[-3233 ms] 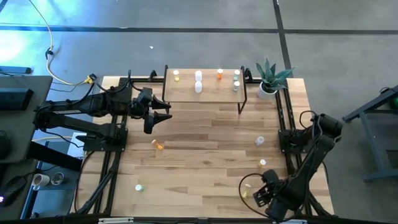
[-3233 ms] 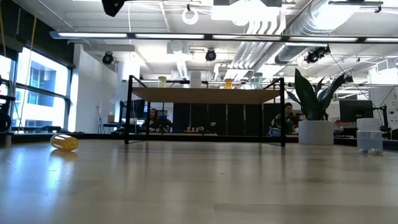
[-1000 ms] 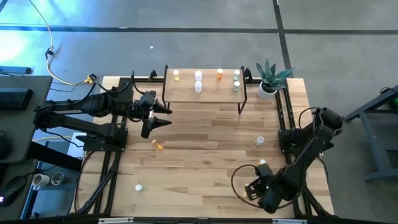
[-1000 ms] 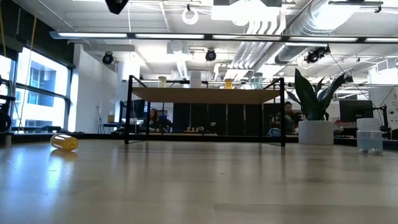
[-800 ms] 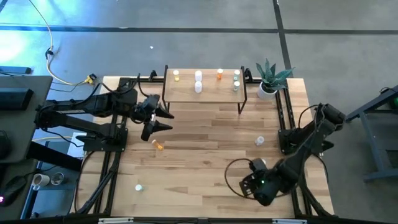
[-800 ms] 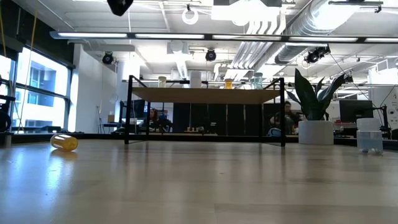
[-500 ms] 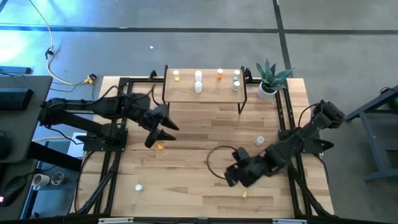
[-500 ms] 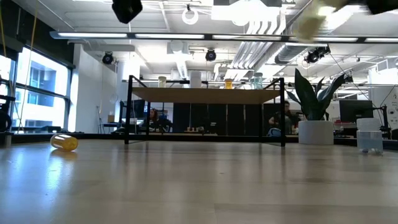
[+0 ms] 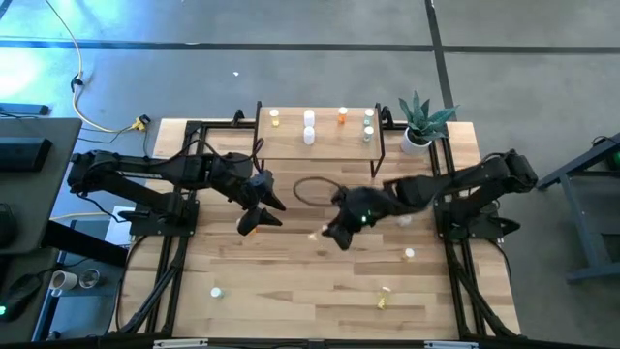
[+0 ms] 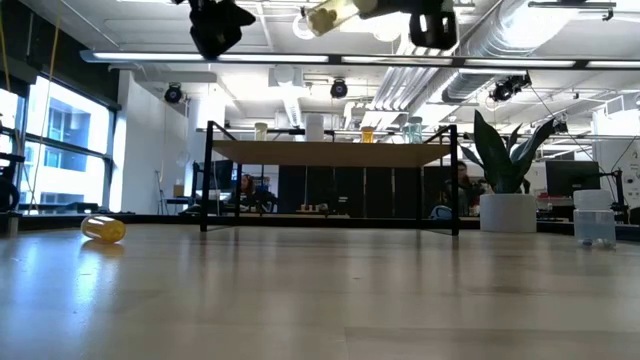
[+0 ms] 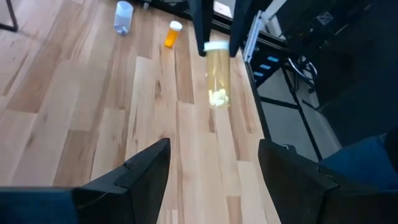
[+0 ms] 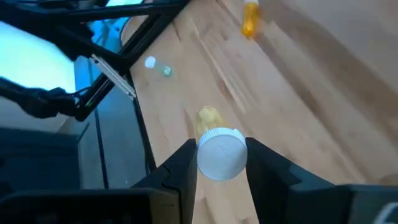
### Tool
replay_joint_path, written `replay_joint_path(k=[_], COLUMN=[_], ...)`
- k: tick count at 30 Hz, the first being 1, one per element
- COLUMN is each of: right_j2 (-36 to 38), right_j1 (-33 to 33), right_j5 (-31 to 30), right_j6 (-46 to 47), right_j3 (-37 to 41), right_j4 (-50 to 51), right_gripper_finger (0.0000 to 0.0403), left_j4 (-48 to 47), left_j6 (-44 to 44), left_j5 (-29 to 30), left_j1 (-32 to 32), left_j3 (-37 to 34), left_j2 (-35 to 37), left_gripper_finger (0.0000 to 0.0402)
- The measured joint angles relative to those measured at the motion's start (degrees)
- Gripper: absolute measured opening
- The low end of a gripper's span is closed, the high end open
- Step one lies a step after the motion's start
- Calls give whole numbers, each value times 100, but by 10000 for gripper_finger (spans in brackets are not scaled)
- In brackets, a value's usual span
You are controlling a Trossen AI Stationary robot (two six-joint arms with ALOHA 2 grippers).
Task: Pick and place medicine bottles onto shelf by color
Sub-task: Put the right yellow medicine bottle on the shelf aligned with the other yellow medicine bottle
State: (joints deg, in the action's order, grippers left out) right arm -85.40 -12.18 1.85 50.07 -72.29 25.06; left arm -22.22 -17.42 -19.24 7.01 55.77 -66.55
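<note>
My right gripper point(image 9: 327, 235) hangs over the table's middle, shut on a pale yellow medicine bottle point(image 11: 216, 76) with a white cap point(image 12: 219, 153). My left gripper point(image 9: 262, 215) stands open just to its left, facing it, with nothing between its fingers. The wooden shelf point(image 9: 291, 145) at the far edge carries upright yellow point(image 9: 274, 117), white point(image 9: 309, 127), orange point(image 9: 342, 115) and green point(image 9: 368, 126) bottles. An orange bottle point(image 10: 103, 228) lies on its side on the table below my left gripper. My right gripper pinches the bottle at its cap end point(image 11: 216, 48) between its two fingers. The fingers point(image 12: 181, 167) come slanting down from the table's right and lie along the bottle. The bottle's body sticks out past the fingertips, lifted clear of the table.
Loose bottles on the table: pale green point(image 9: 216, 291) near left, yellow point(image 9: 383, 301) and orange point(image 9: 410, 254) near right, a clear one point(image 10: 597, 225) by the right rail. A potted plant point(image 9: 418, 121) stands beside the shelf's right end. Bare wood lies in front of the shelf.
My right gripper has swung from the table's near right corner up and toward the middle, rolling as it went, with the yellow bottle held clear. My left gripper has gone down and toward the table's middle, over the orange bottle, still open.
</note>
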Motion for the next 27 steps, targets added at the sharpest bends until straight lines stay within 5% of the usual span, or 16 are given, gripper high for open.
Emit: replay_joint_path(k=[11,27], right_j2=[80,75], right_j1=[1204,1919], right_j5=[1804,2075], right_j6=[-1656,-3504], right_j3=[-42,-1015], right_j4=[-694,319], right_gripper_finger=[103,103], left_j4=[350,1798], left_j6=[-479,-1540], left_j5=[191,216], left_j1=[130,353], left_j3=[0,0], left_j2=[-161,-161], left_gripper_finger=[234,234])
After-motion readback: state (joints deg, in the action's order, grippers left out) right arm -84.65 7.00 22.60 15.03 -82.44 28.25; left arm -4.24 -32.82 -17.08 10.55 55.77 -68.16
